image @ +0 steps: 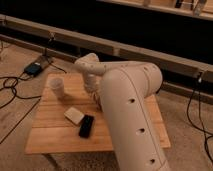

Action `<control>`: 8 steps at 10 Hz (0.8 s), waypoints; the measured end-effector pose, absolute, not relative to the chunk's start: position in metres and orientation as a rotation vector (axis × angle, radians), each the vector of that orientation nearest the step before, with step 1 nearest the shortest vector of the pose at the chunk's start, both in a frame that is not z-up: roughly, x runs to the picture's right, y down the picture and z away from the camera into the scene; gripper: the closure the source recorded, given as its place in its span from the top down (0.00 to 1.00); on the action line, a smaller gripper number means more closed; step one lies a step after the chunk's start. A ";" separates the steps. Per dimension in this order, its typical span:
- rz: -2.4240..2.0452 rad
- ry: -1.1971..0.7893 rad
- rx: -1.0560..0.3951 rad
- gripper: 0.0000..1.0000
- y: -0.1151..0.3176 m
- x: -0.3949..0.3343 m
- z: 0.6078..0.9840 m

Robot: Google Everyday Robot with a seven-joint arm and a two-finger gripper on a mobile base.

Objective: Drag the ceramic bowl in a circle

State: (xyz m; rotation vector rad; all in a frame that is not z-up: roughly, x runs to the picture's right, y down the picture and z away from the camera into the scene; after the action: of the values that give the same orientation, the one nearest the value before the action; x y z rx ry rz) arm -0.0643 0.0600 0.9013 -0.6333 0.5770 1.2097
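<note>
The ceramic bowl [96,101] shows only as a dark maroon sliver on the wooden table [55,135], just below the wrist; the rest is hidden behind my white arm. My gripper [92,93] points down at the table's middle, right at the bowl, and it is shut. Whether it grips the rim or only presses on the bowl cannot be seen. My bulky forearm [130,115] covers the right half of the table.
A white cup [57,86] stands left of the gripper. A pale flat block [74,115] and a black oblong device [86,126] lie nearer the front edge. A blue box [34,68] and cables lie on the floor at left. A long dark bench runs behind.
</note>
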 end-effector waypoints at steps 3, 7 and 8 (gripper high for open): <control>1.203 0.491 -0.613 0.04 0.036 -0.084 0.910; 1.201 0.496 -0.616 0.04 0.038 -0.084 0.910; 1.201 0.496 -0.615 0.04 0.037 -0.084 0.910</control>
State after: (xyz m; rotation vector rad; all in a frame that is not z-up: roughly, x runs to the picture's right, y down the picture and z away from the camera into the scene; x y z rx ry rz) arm -0.0838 0.0371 0.9099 -0.6152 0.4957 1.2010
